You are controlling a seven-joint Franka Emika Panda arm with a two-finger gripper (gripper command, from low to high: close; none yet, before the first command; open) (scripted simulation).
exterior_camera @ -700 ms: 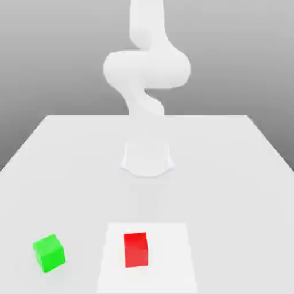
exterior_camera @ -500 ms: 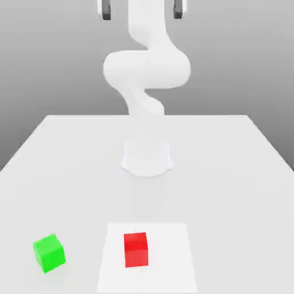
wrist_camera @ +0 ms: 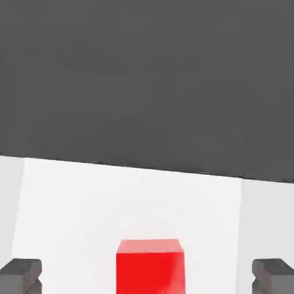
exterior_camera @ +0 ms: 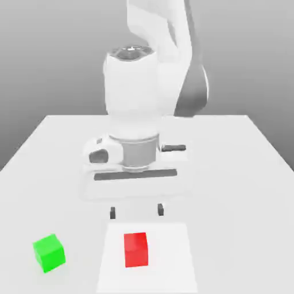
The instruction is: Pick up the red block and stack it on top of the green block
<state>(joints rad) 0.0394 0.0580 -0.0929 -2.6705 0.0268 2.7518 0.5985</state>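
The red block (exterior_camera: 136,249) lies on a brighter white square patch (exterior_camera: 172,258) near the table's front edge; in the hand view the red block (wrist_camera: 150,266) sits between my two dark fingertips (wrist_camera: 20,274). My gripper (exterior_camera: 136,211) hangs open above and just behind the block, fingers spread wider than it, holding nothing. The green block (exterior_camera: 49,252) rests on the table at the exterior view's left, well apart from the red one.
The white table (exterior_camera: 241,172) stretches back to the arm's base. My arm's big white body (exterior_camera: 138,115) looms over the table's middle. In the hand view the table's edge (wrist_camera: 143,163) borders a dark background.
The arm has swung down from high above the table, bringing the open gripper low over the red block. Both blocks have stayed in place.
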